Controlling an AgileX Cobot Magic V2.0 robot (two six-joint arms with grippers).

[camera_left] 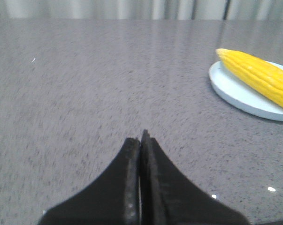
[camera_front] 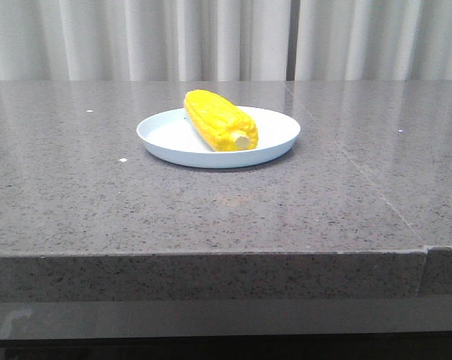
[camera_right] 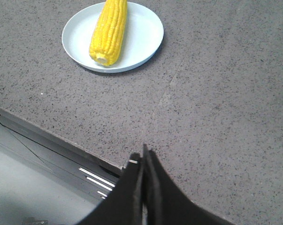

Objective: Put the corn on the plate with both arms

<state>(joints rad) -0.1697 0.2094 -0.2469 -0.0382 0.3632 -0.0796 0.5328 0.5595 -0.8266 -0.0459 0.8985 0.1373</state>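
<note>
The yellow corn (camera_front: 219, 119) lies on the pale blue-white plate (camera_front: 166, 139) at the table's middle, its pale stub end toward the front. Neither arm shows in the front view. In the left wrist view the corn (camera_left: 260, 76) and plate (camera_left: 235, 91) lie far off to the side; my left gripper (camera_left: 140, 138) is shut and empty above bare table. In the right wrist view the corn (camera_right: 109, 31) rests on the plate (camera_right: 141, 37), well away from my right gripper (camera_right: 142, 158), which is shut and empty over the table's front edge.
The grey speckled stone table (camera_front: 98, 195) has a seam (camera_front: 360, 176) running along its right side. White curtains (camera_front: 211, 37) hang behind. In the right wrist view the table's front edge (camera_right: 57, 138) and the floor below show.
</note>
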